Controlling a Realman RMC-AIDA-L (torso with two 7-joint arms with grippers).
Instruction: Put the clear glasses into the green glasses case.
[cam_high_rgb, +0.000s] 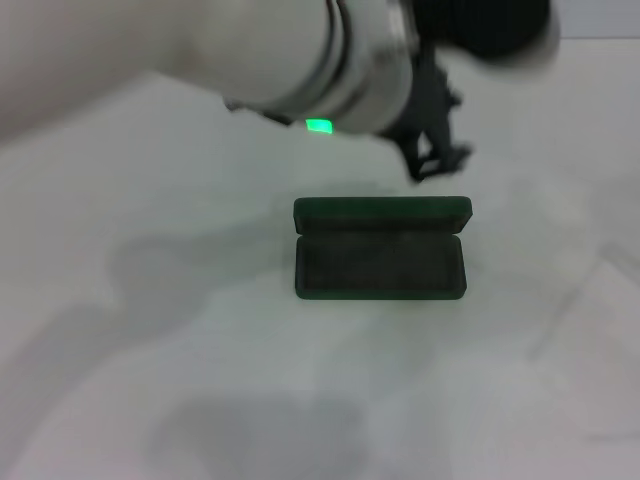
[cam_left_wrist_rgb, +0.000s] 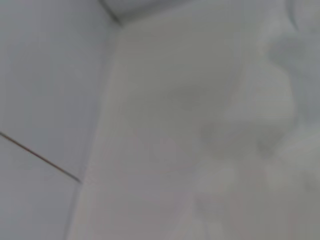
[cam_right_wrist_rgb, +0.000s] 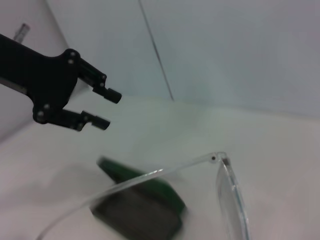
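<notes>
Glasses half out of frame, case open.

clear glasses cut off by the right wrist view's edge; right gripper out of view

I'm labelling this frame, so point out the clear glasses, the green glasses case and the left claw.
clear glasses (cam_right_wrist_rgb: 220, 159): right wrist view, on the hinge where temple meets front.
green glasses case (cam_high_rgb: 380, 267): head view, on the dark lining of the open tray.
left claw (cam_right_wrist_rgb: 107, 107): right wrist view, midway between its two open fingertips.
</notes>
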